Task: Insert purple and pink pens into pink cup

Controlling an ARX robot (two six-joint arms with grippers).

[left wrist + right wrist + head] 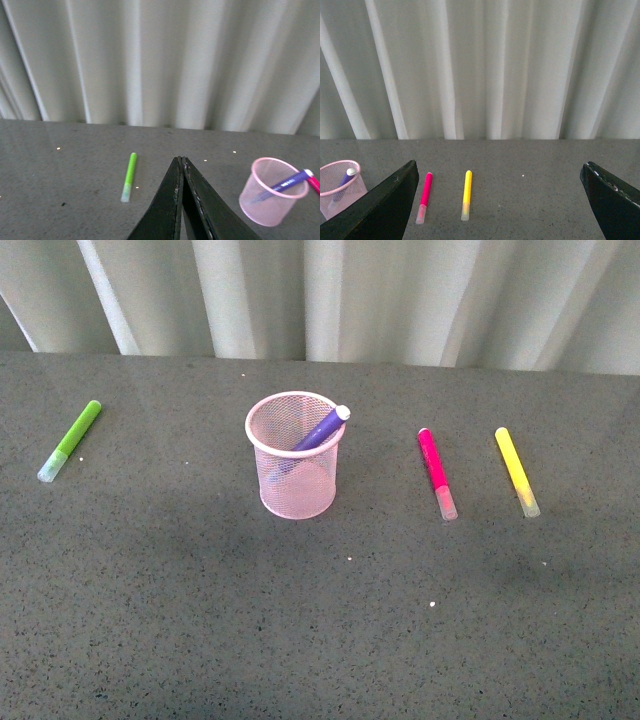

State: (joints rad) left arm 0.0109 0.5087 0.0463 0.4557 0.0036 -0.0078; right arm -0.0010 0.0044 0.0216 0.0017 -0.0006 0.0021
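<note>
- Pink wire-mesh cup: 1, upright near the middle of the dark grey speckled table.
- Purple pen: 1, inside the cup, tilted. Its pale upper end leans on the rim at the cup's right side and sticks out above it.
- Pink pen: 1, flat on the table to the right of the cup and apart from it, with the translucent cap toward the camera.
- Yellow marker: 1, flat, just right of the pink pen, roughly parallel, not touching.
- Lime-green marker: 1, flat, well left of the cup.
- Marker total: 4. 1 in the cup, 3 on the table.
- Left gripper: fingers pressed together with nothing between them, held above the table.
- Right gripper: fingers spread wide and empty. The pink pen and yellow marker lie on the table ahead of it.
- Pale pleated curtain: 1, behind the table's far edge.
</note>
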